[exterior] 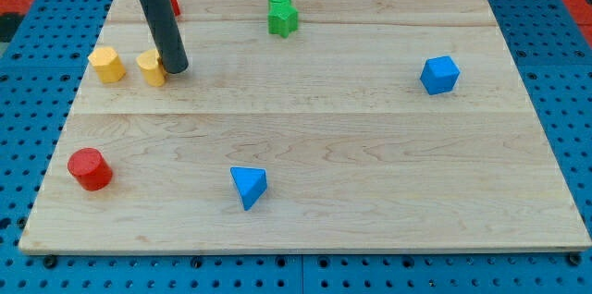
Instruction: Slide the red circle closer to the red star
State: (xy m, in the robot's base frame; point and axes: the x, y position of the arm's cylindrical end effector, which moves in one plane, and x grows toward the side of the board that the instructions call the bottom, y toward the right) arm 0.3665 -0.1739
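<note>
Plainly little is done: the red circle [90, 168] sits far toward the view's bottom from the red star [172, 4], which peeks out behind the rod. My tip [177, 69], a bare rod end effector grasping nothing, touches a yellow block [151, 67], well apart from the circle. Open surface [370, 146] lies between them, though the circle sits near the surface's left edge.

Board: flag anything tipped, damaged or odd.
Nothing stands out. Every block sits flat and intact on the board. My tip rests beside a yellow block, far from the red circle; the rod partly hides a red block.
</note>
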